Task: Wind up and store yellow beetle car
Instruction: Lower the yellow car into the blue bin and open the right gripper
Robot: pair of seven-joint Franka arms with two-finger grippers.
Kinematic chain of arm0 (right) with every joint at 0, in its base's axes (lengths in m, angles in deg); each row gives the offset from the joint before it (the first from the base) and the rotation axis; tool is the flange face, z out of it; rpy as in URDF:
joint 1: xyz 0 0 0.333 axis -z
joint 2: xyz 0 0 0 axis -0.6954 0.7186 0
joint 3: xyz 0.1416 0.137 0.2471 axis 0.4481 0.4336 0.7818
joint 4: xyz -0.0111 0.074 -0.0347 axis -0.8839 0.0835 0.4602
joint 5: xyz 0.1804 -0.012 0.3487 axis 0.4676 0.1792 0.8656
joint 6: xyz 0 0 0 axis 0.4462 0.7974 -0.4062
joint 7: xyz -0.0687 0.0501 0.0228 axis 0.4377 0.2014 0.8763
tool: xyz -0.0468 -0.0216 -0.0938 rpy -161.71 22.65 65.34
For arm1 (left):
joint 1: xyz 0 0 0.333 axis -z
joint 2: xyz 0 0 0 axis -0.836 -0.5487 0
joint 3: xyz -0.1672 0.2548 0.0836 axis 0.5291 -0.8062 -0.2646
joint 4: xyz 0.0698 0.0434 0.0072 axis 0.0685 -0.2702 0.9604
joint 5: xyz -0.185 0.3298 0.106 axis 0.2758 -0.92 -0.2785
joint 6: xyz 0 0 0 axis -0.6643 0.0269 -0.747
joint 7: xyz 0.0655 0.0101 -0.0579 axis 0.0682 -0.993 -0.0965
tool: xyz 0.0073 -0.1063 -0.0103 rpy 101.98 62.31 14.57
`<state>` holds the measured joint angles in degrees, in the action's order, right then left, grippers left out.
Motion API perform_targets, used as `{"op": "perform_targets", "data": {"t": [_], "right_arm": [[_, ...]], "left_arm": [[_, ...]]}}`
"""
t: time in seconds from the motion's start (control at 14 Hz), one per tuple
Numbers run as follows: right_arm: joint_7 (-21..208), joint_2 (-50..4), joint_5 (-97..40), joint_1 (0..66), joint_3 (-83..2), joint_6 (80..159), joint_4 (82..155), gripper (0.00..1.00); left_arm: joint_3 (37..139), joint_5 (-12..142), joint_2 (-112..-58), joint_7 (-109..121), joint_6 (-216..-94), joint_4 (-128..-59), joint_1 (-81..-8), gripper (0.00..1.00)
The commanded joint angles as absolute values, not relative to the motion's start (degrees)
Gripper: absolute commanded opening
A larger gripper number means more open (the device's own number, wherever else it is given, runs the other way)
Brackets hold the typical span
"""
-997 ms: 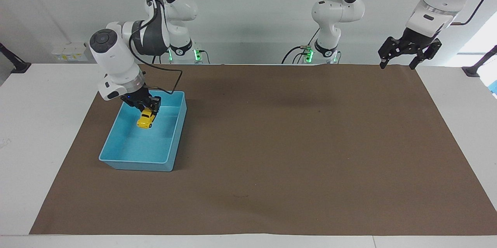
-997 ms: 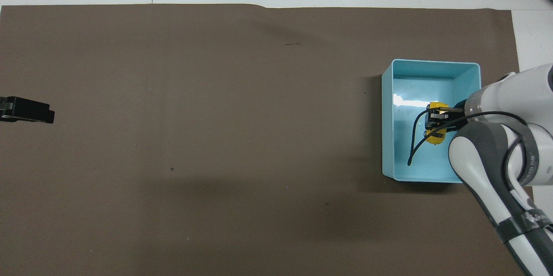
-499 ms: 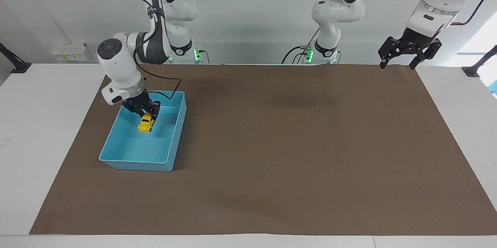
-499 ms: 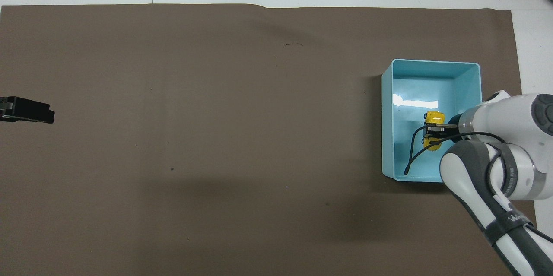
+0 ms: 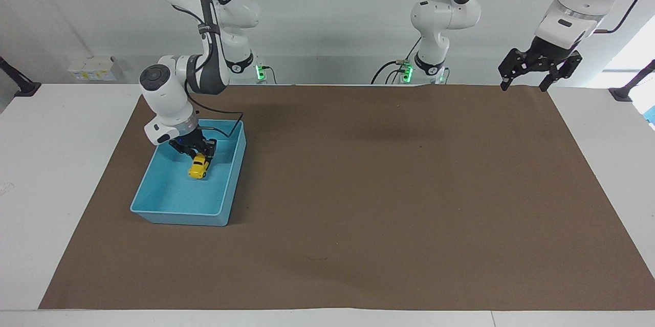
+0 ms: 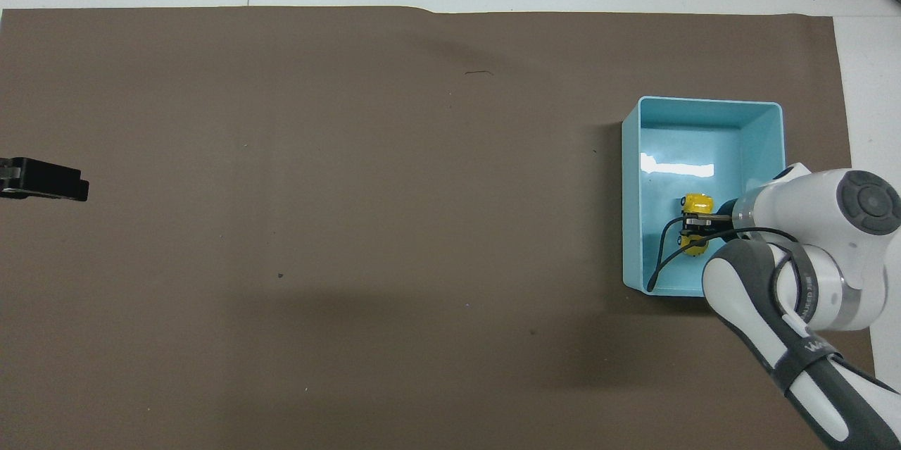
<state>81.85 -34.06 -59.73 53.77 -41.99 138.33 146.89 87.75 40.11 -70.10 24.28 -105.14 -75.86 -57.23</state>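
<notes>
Facing view first: sinking lower than a second ago, right gripper (image 5: 200, 155) clamped on the yellow beetle car (image 5: 198, 168), now nearly down on the blue bin (image 5: 176, 210) floor, around 9 o'clock on the brown mat (image 5: 358, 189). Storing almost done, probably just needs letting go. Left gripper (image 5: 527, 77) waiting up at 2 o'clock, jaws wide.

Overhead next: same yellow beetle car (image 6: 695, 205) pinched by right gripper (image 6: 693, 222) inside the blue bin (image 6: 704, 110), about 3 o'clock. Left gripper (image 6: 42, 179) at 9 o'clock.
</notes>
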Motion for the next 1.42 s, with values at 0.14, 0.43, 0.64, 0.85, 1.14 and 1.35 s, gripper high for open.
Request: {"op": "perform_targets", "data": {"t": [0.14,0.43,0.64,0.85,1.14,1.35], "right_arm": [[83.5,-33.2,-59.3,55.2,-41.3,140.7,147.9,0.0],[84.4,-34.1,-59.4,54.5,-41.3,139.7,147.4,1.0],[83.7,-35.5,-59.3,53.7,-41.2,136.0,144.7,1.0],[83.7,-36.0,-60.2,53.6,-40.8,129.0,138.7,1.0],[82.7,-35.8,-61.9,52.3,-40.8,121.3,131.6,1.0],[77.0,-35.8,-62.5,48.8,-40.8,114.2,126.3,1.0]], "left_arm": [[88.2,40.0,-69.3,24.9,-104.3,-76.2,-58.0,1.0],[88.2,40.0,-69.3,25.0,-104.3,-76.2,-58.1,1.0],[88.0,40.0,-69.3,25.0,-104.2,-76.2,-60.8,1.0],[88.1,40.0,-69.3,25.0,-104.2,-76.2,-62.7,1.0],[88.7,40.0,-69.3,25.0,-104.2,-76.2,-61.8,1.0],[88.7,40.0,-69.3,25.0,-104.2,-76.2,-61.8,1.0]]}}
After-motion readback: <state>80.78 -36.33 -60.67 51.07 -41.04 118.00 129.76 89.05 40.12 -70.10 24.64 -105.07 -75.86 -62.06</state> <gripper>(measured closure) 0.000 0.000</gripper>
